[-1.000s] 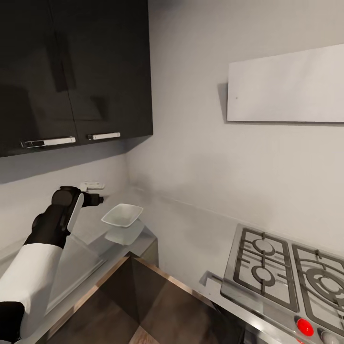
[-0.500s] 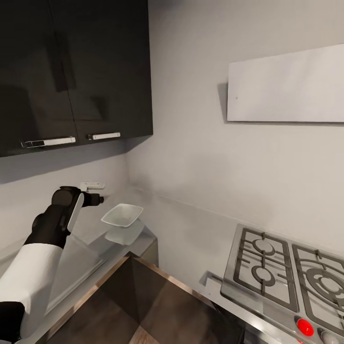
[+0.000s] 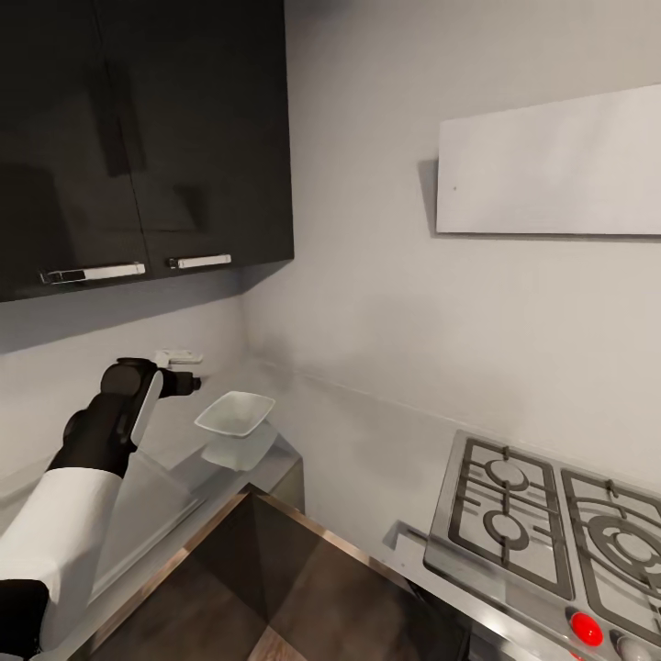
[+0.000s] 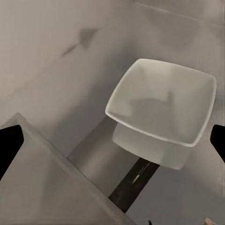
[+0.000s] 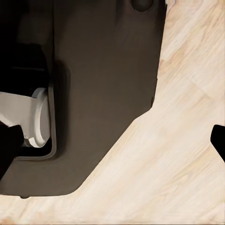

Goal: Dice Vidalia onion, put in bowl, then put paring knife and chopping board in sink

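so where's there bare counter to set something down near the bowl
Bare grey countertop runs between the bowl and the stove, along the back wall. A smaller bare strip lies between the bowl and the left wall, where the left gripper hangs over it. It is tightest around the bowl near the counter's edge.

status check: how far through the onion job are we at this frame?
Nothing looks done: the bowl on the countertop is empty in the left wrist view. In hand: nothing visible; the left gripper hangs over the bowl, its jaws spread wide with only the bowl between them. Left: the whole job, since the onion isn't in frame. The stove sits to the right.
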`<state>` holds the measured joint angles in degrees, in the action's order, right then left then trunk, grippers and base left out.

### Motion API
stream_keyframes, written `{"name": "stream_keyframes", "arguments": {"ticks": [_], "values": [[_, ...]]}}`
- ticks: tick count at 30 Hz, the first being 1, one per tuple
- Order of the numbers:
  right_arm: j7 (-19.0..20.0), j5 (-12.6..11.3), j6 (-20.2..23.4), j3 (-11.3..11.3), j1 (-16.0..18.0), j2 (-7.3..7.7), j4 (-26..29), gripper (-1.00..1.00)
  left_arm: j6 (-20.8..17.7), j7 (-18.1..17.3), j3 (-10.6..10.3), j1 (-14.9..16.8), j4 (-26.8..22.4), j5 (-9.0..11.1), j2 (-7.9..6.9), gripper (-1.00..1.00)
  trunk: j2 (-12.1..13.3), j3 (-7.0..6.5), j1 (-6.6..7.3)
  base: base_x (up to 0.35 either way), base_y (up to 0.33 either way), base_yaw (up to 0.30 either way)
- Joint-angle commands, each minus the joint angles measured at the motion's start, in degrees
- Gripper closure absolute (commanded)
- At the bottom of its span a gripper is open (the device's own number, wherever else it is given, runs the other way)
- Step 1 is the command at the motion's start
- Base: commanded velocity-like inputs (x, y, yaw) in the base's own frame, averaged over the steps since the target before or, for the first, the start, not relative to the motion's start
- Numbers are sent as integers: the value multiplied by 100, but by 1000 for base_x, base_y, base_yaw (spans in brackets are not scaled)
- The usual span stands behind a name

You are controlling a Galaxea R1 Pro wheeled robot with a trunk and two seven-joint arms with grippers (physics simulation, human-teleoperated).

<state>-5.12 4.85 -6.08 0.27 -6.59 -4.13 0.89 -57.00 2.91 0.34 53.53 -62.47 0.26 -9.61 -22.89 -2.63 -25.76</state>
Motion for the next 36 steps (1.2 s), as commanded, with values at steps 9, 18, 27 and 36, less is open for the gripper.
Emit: {"name": "stream_keyframes", "arguments": {"ticks": [9,18,27,36], "values": [[-21,37,96,-9,-7,22,9,-100,-14,8,0,0,190,-6,-5,-100,-3,1,-2,0,0,0],[-24,34,98,-11,-7,38,16,-100,-13,8,1,0,180,-5,0,-100,-3,1,-2,0,0,0],[-24,33,98,-9,-5,27,16,-100,-13,8,1,0,169,-6,3,-100,-3,67,-2,0,0,0],[-24,33,98,-9,-5,26,16,-100,-19,10,-4,0,171,-4,3,-100,-3,150,-2,0,0,0]]}}
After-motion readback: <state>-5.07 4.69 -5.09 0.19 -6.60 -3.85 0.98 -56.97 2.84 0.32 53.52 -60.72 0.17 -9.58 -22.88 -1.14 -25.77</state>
